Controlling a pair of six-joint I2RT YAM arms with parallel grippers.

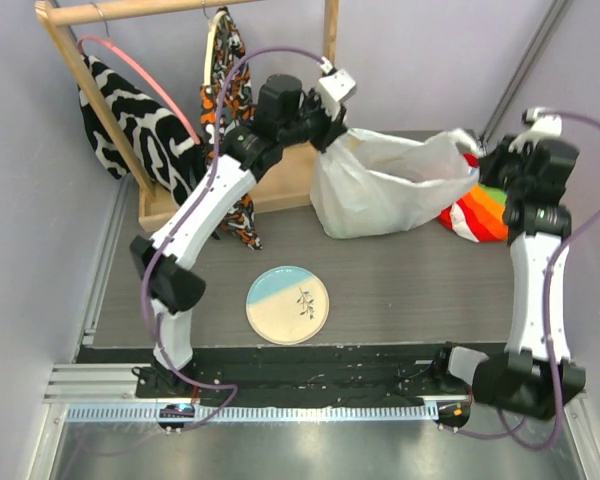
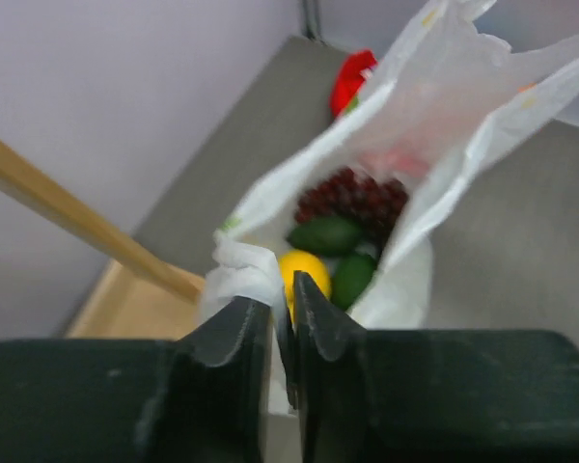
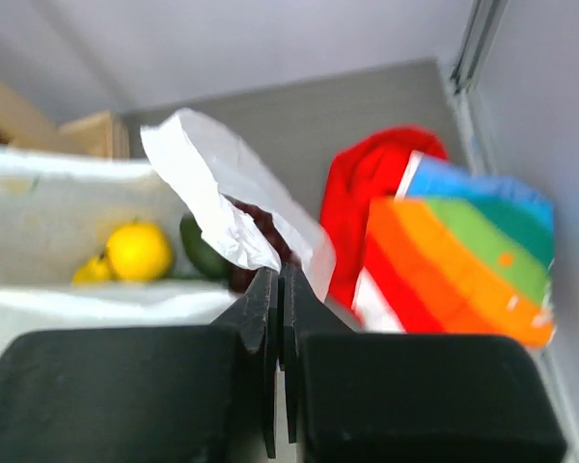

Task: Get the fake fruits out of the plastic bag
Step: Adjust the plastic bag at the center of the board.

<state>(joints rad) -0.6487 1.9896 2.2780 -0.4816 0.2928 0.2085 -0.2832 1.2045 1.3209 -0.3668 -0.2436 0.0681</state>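
The bag (image 1: 390, 190) stands on the surface (image 1: 400, 290) in the upper right of the top view, its mouth stretched between the two arms. The left fingers (image 2: 275, 313) are closed on the bunched rim at the bag's left end. The right fingers (image 3: 275, 289) are pinched shut on a strip of handle film at its right end, just beside the striped cloth (image 3: 463, 251).

All the fruits are inside the bag. In the left wrist view the grapes (image 2: 352, 198) lie farthest back, an avocado (image 2: 325, 234) sits in front of them, and a lemon (image 2: 302, 268) is nearest the fingers. None lies on the plate (image 1: 287, 304) at lower centre.

The step in hand looks like opening the mouth, with nothing out yet. Since both grips are taken, one side will likely have to let go and reach in. The left seems better placed, as the lemon sits just below it. The right should hold the film taut without lifting, because thin film could slip or the bag could tip. The reaching fingers should enter wide, straight onto the lemon, clear of loose film.
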